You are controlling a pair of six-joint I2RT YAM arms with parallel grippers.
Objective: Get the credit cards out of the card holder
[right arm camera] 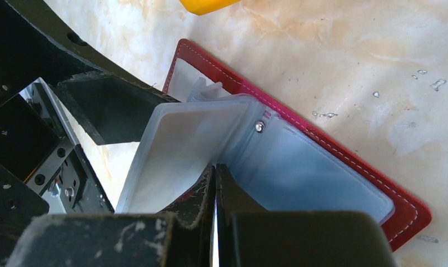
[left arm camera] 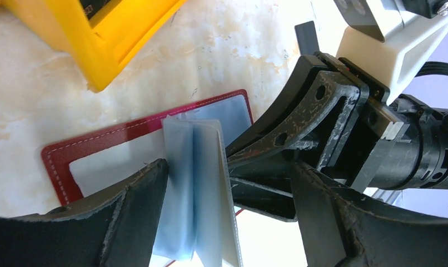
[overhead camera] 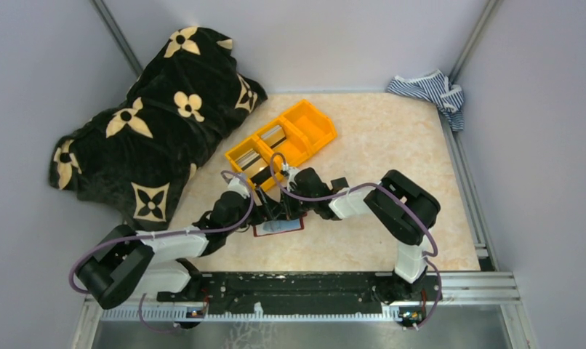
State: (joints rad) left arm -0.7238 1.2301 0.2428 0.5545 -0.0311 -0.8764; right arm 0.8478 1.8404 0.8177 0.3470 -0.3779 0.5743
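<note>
Two grippers: my right gripper (right arm camera: 215,167) pinched a pocket (right arm camera: 177,139) mid-frame, my left gripper (left arm camera: 230,167) sat spread. Pulling might drag the holder (right arm camera: 349,161).

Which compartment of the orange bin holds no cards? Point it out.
The far right end compartment: it shows only bare orange inside, while the middle and left ones each hold grey cards.

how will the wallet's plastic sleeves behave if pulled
Probably floppy: the sleeves curve and fan up from the open wallet rather than lying flat. Likely light and thin, so pulling them may lift the wallet too. Their glossy plastic looks slippery.
</note>
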